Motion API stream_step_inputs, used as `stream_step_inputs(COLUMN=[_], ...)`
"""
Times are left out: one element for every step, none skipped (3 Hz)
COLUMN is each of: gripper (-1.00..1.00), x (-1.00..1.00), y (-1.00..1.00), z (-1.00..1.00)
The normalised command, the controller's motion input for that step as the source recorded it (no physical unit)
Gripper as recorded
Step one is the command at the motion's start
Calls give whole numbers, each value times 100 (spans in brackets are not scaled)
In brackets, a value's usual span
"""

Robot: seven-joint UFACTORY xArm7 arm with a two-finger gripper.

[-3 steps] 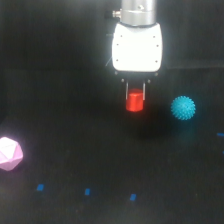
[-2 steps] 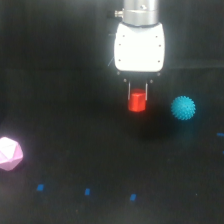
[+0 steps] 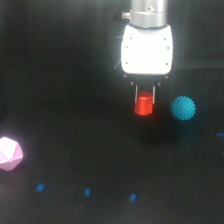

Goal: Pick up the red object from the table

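1. Blue tape marks [image 3: 87,191] near edge of table [image 3: 60,100]; pink polyhedron [image 3: 9,153] unmoved.
2. Teal ball [image 3: 183,108] unmoved.
3. Gripper [image 3: 144,97] pinched on red object [image 3: 144,105], further right than a second ago; object clear of table. Pick looks essentially done.

A teal spiky ball [image 3: 183,108] sits toward the exterior view's right. A pale pink polyhedron [image 3: 9,153] lies at the far left edge, well apart from it. Small blue tape marks [image 3: 87,191] dot the foreground.
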Motion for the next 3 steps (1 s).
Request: stream_step_inputs(gripper=[-100, -100, -75], x=[5, 8, -20], y=[-84, 40, 3], z=[80, -1, 35])
